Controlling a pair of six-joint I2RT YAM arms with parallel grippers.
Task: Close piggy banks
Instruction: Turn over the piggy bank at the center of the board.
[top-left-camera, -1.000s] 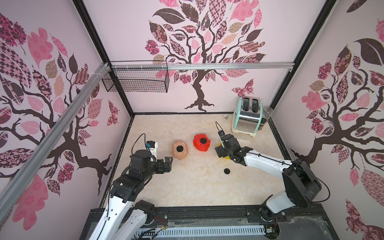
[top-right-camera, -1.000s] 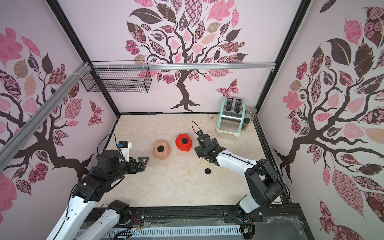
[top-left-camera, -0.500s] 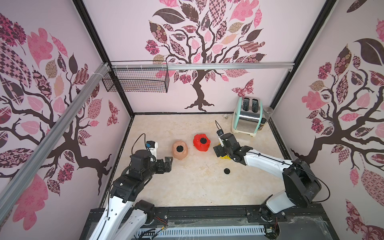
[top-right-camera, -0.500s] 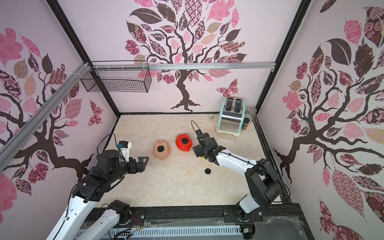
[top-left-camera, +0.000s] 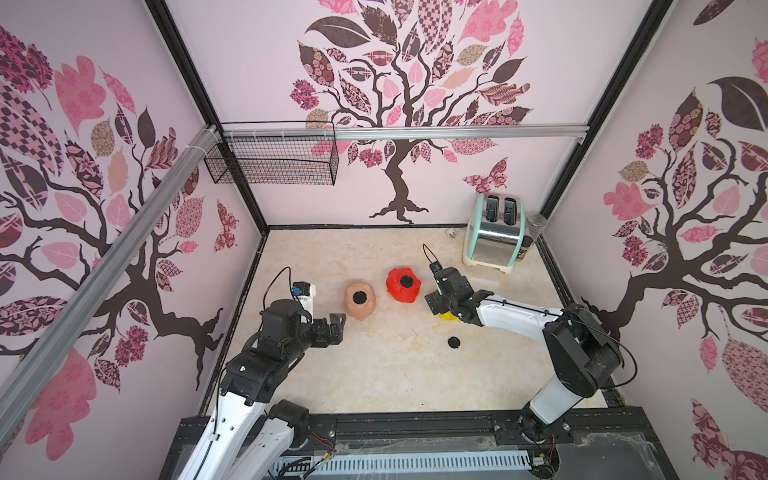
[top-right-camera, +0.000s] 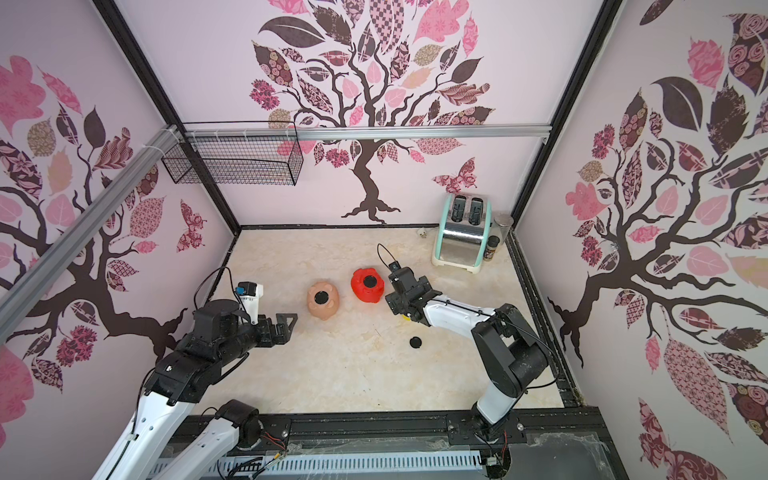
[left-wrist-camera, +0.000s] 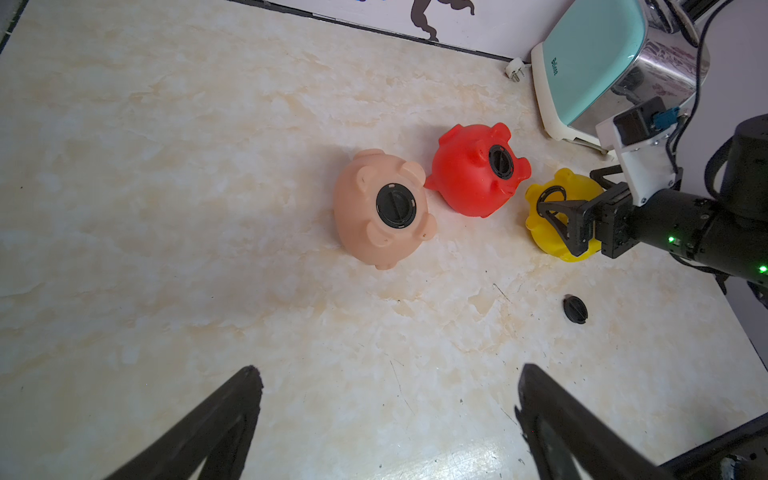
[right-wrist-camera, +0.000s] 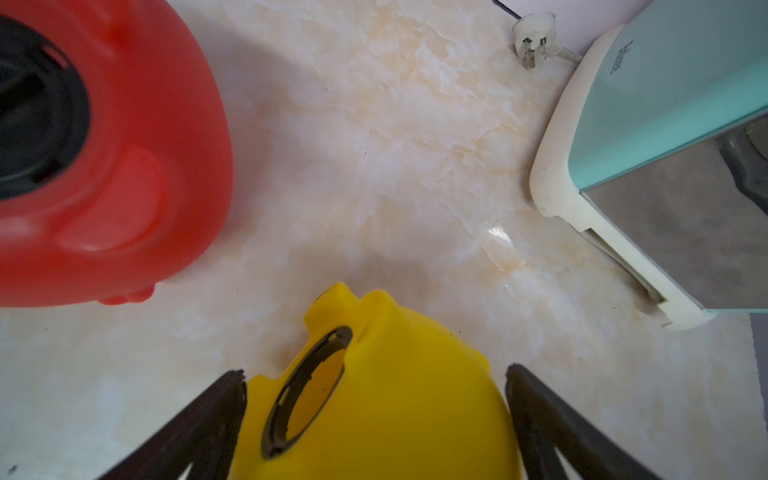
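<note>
Piggy banks, both top views: the peach-pink pig (top-left-camera: 360, 300) and the red pig (top-left-camera: 403, 286) lie belly-up on the surface (top-left-camera: 374, 374), with their holes plugged black. The yellow pig (top-left-camera: 449, 316) sits under the right gripper (top-left-camera: 438, 308). The loose plug (top-left-camera: 454, 343) lies near it, closest to the right arm.

Left wrist view: the left gripper (left-wrist-camera: 388, 370) is fully spread and empty, well apart from the pigs.

Right wrist view: the right gripper jaws are fully spread and straddle the yellow pig. Its belly hole is unplugged. Contact cannot be confirmed.

middle piggy bank (top-left-camera: 403, 285) lay between two others | toaster (top-left-camera: 494, 232) stood behind them, right | plug disc (top-left-camera: 454, 342) lay in front
</note>
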